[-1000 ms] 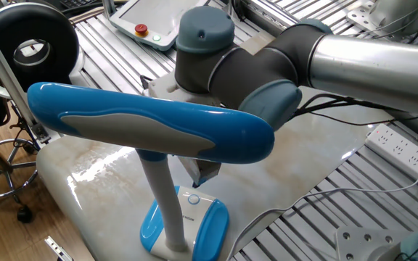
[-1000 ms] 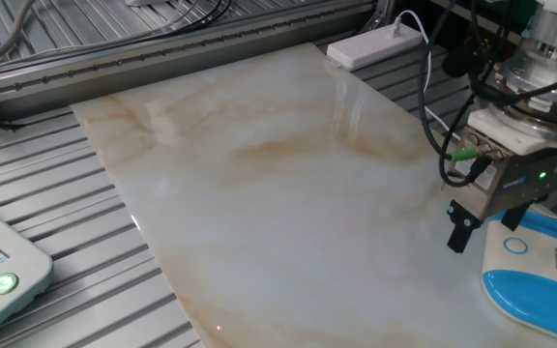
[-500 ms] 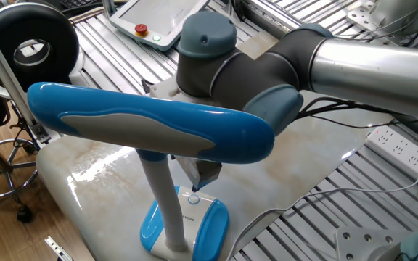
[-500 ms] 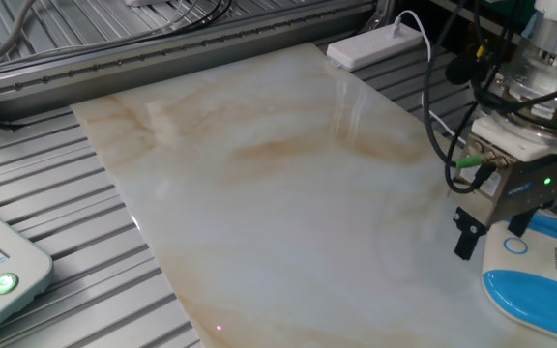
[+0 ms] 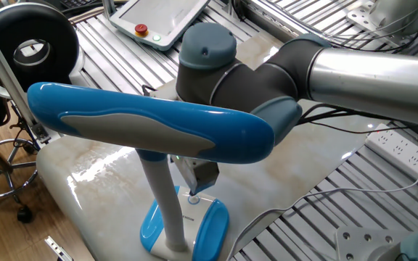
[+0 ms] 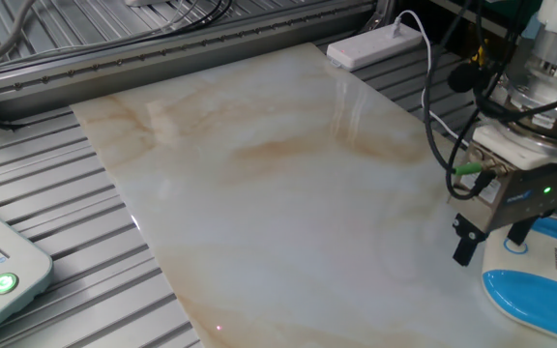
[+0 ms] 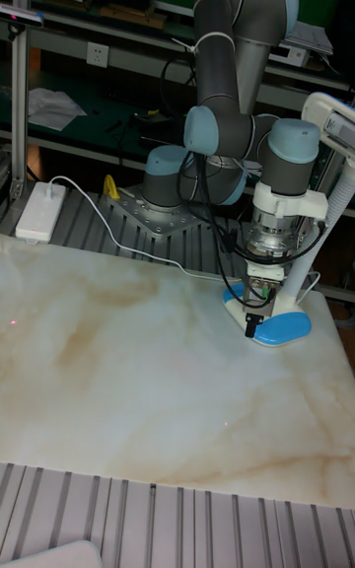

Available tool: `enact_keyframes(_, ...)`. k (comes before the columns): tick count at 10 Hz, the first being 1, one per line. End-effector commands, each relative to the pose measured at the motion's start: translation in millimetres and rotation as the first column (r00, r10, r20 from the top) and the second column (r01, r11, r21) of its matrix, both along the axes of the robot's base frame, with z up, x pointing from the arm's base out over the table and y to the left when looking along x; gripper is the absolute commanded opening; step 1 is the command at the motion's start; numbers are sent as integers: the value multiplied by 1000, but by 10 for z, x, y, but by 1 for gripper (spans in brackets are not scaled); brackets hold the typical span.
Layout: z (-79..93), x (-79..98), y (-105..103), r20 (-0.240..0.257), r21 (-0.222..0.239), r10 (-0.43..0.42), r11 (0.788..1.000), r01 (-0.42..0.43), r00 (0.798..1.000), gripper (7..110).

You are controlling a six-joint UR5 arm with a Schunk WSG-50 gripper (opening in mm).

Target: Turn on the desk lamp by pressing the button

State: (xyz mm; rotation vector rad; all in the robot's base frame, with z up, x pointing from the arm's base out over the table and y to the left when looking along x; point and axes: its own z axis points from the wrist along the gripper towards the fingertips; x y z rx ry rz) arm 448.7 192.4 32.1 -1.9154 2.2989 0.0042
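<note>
Lower now than a second ago, my pincer (image 6: 491, 244) has come down and slid a little toward the lamp's base: in the other fixed view the dark finger that hung beside the white panel still hangs well above the worktop (image 6: 259, 193), and its partner stands right at the button (image 6: 517, 246). In one fixed view the tip sits on or just above the button (image 5: 194, 199); I cannot tell whether it touches yet.

Two dark fingers (image 6: 464, 242) show with a clear gap between them, so my pincer is spread and pinching nothing.

The desk lamp (image 5: 151, 130) stands at the edge of the marble worktop, its long blue head stretching across in front of my wrist, the white stalk rising from the blue-and-white base (image 7: 279, 328). The button lies on the white panel of that base, just ahead of the stalk.

I judge the lamp to be light, hollow glossy plastic, stiff but slick, top-heavy with that long head. A hard or off-centre push could skate the base on the polished marble or tip it, so I should bear straight down on the button's middle with one fingertip, gently, over the flat of the base where the worktop backs it. No need to grip anything. I should keep clear of the stalk and of the head overhanging my wrist.
</note>
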Motion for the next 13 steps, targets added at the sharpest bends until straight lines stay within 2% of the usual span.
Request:
enact_keyframes(1,-37,28,-48,17,25,-75,997,75,997,88)
enact_keyframes(5,-35,-21,-54,14,20,-38,999,38,999,88)
enact_keyframes(9,-7,-75,99,17,63,-31,998,30,999,88)
enact_keyframes(13,-80,-38,136,38,63,-26,998,23,999,88)
